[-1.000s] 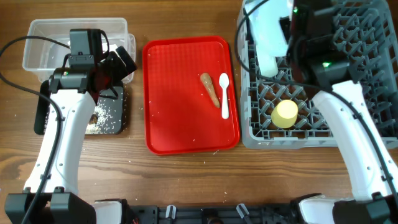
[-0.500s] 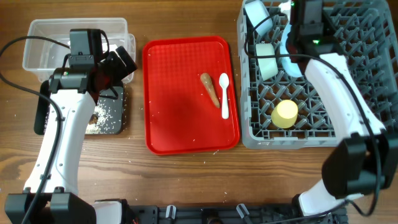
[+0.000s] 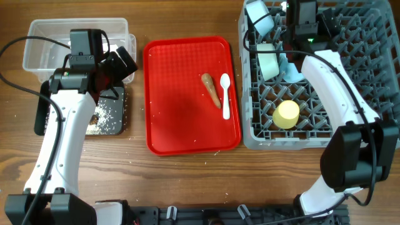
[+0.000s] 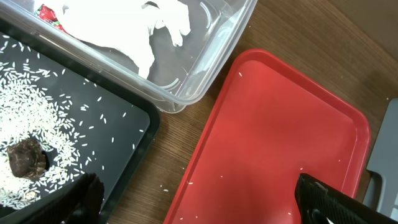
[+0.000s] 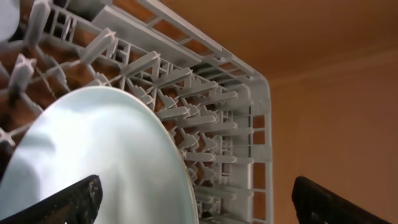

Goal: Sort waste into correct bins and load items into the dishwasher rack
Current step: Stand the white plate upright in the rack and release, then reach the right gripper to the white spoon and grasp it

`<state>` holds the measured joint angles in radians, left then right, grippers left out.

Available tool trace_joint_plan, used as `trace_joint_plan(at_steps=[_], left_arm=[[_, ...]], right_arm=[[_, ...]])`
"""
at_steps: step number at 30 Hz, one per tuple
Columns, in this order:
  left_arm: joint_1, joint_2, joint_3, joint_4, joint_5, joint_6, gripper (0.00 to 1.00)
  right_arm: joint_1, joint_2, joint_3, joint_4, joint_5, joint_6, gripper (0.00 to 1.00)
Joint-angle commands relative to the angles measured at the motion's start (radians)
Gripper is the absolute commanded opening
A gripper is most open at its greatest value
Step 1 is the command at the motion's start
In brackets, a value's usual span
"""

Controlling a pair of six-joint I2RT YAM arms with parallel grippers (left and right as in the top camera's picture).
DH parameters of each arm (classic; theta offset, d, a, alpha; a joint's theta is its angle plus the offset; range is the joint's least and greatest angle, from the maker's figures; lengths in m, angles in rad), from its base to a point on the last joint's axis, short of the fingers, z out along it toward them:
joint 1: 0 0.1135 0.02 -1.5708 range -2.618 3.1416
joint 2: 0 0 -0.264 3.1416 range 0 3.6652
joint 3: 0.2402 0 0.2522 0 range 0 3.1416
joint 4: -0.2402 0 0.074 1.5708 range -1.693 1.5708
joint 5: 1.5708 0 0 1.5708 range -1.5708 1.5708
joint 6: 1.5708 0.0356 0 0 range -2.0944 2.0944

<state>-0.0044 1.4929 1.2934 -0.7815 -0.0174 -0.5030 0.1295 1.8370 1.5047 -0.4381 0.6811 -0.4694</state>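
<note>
The right arm has just parted with the plate. A second ago it was carrying that pale blue disc, broad face up, over the ten-o'clock corner of the rack. Now the plate stands on edge among the pegs there, and from above it shows as a broad blue patch at three o'clock of the lower bowl. The right gripper hangs close over it with its fingers spread wide, neither pressing on the rim as far as I can see. I'd say it has let go and holds nothing. That leaves the rack nearly loaded: the upper bowl is tipped at the corner, the lower one is on its side beneath it, and the yellow cup sits toward six o'clock. Only the spoon is left to load; it lies on the red tray just at three o'clock of the carrot, which is the last scrap unsorted. The left arm has not stirred in all this. The left gripper hovers over the strip of table between the black tray and the red one, fingers wide apart and empty. On that side the paper is in the clear tub. The rice and the brown lump are in the black tray. To my eye the carrot belongs there with the other food, and either arm could reach for it next.
</note>
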Motion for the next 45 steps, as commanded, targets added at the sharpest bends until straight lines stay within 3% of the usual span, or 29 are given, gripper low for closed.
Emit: trace_joint_plan(at_steps=[1, 6, 10, 14, 15, 17, 23, 28, 33, 45], left_arm=[[0.004, -0.008, 0.014, 0.002, 0.001, -0.006, 1.00], [0.004, -0.008, 0.014, 0.002, 0.001, -0.006, 1.00], [0.004, -0.008, 0.014, 0.002, 0.001, -0.006, 1.00], [0.004, -0.008, 0.014, 0.002, 0.001, -0.006, 1.00], [0.004, -0.008, 0.014, 0.002, 0.001, -0.006, 1.00], [0.004, -0.008, 0.014, 0.002, 0.001, -0.006, 1.00], [0.004, -0.008, 0.014, 0.002, 0.001, -0.006, 1.00], [0.004, -0.008, 0.014, 0.002, 0.001, -0.006, 1.00], [0.004, -0.008, 0.014, 0.002, 0.001, -0.006, 1.00], [0.004, -0.008, 0.014, 0.002, 0.001, -0.006, 1.00]], right_arm=[[0.023, -0.104, 0.016, -0.020, -0.060, 0.184, 1.00], [0.105, -0.238, 0.016, -0.087, -0.343, 0.294, 1.00], [0.175, -0.284, 0.016, -0.117, -0.717, 0.408, 1.00], [0.210, -0.271, -0.004, -0.125, -0.928, 0.658, 1.00], [0.211, -0.264, -0.017, -0.127, -0.929, 0.737, 1.00], [0.212, -0.243, -0.041, -0.140, -0.929, 0.761, 1.00], [0.233, -0.162, -0.075, -0.220, -0.919, 0.753, 0.84], [0.289, -0.078, -0.093, -0.275, -0.761, 0.776, 0.70], [0.307, -0.009, -0.093, -0.285, -0.739, 0.796, 0.56], [0.378, 0.174, -0.093, -0.313, -0.624, 0.870, 0.50]])
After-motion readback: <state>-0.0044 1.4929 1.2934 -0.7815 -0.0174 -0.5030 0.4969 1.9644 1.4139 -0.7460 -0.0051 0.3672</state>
